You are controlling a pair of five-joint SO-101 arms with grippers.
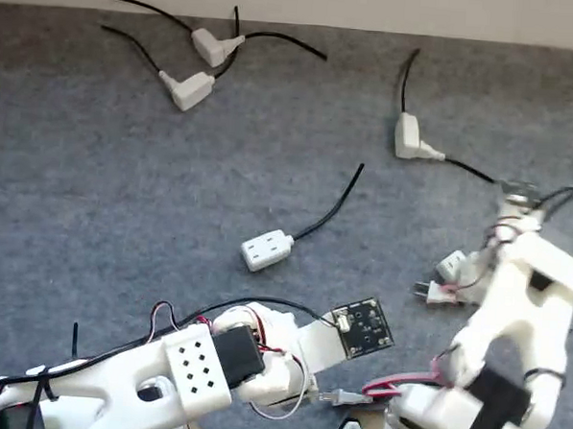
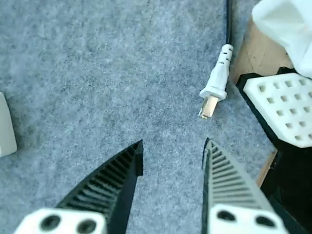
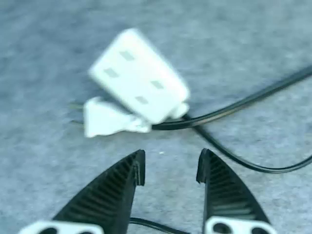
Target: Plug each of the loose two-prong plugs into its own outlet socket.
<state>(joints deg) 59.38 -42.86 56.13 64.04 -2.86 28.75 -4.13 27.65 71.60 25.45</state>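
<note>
Left arm (image 1: 197,364) lies low along near edge. Left gripper (image 2: 173,146) fingers released, loose plug (image 2: 214,85) just ahead, near-right: axis left-right, prongs left. Right gripper (image 3: 168,158) released over socket (image 3: 139,75). Second plug (image 3: 107,119) touches it, prongs left.

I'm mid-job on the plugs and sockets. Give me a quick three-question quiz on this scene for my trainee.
1. True or false: the left gripper is shut on the white plug.
2. In the right wrist view, what lies next to the outlet socket? A) two-prong plug B) screwdriver C) battery
3. Fill in: the right gripper has its jaws ___.
Key: 1 false; 2 A; 3 open.
</note>
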